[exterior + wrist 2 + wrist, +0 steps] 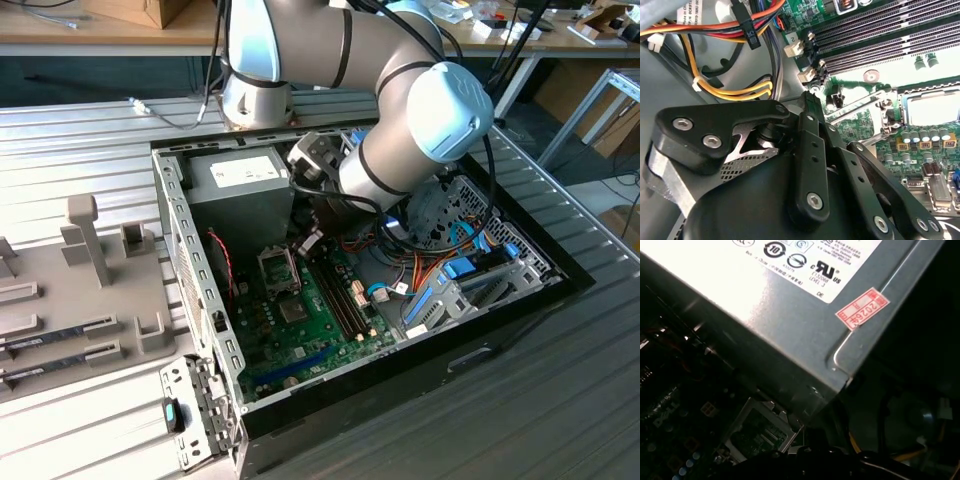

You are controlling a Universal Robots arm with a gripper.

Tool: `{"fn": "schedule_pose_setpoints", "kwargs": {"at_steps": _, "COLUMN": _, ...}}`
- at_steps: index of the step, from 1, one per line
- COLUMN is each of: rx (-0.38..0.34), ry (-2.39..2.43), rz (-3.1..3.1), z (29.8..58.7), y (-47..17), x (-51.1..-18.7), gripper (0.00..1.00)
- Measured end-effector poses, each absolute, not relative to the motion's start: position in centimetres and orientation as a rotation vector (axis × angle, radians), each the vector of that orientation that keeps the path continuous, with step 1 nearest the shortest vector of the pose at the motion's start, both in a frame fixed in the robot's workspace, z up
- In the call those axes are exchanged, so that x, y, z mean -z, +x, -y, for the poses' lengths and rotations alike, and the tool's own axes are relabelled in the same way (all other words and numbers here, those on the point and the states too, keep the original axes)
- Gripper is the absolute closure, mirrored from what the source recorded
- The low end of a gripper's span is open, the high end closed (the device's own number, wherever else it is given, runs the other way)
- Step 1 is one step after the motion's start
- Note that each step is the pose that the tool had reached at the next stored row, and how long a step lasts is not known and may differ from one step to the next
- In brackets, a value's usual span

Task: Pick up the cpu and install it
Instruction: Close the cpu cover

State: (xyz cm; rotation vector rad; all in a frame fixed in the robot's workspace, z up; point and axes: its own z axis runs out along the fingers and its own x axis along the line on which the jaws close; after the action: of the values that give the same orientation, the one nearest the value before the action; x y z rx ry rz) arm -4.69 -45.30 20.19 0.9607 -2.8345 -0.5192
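Observation:
My gripper [308, 240] hangs inside the open computer case, just above the motherboard [330, 330] and at the far corner of the socket frame [278, 268]. In the second wrist view its black linkage arms [810, 150] cover the tip, with the socket frame [932, 107] and its lever just beyond. The socket's inside glares pale there, so I cannot tell what lies in it. In the first wrist view the socket frame [760, 432] sits under the gripper's dark body [815, 462]. The cpu is hidden.
A big grey power supply [245, 185] with a white label [790, 270] stands close beside the gripper. Memory slots [880, 35] and bundled cables [730, 90] crowd the other side. The case wall [190, 260] separates it from a grey parts fixture [80, 290] on the exterior view's left.

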Motion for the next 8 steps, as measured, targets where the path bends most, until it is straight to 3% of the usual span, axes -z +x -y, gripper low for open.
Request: {"fn": "schedule_pose_setpoints", "kwargs": {"at_steps": 8, "rx": 0.520, "ry": 0.961, "rz": 2.834, "z": 45.32, "y": -4.69, "x": -20.69, "gripper": 0.89}}
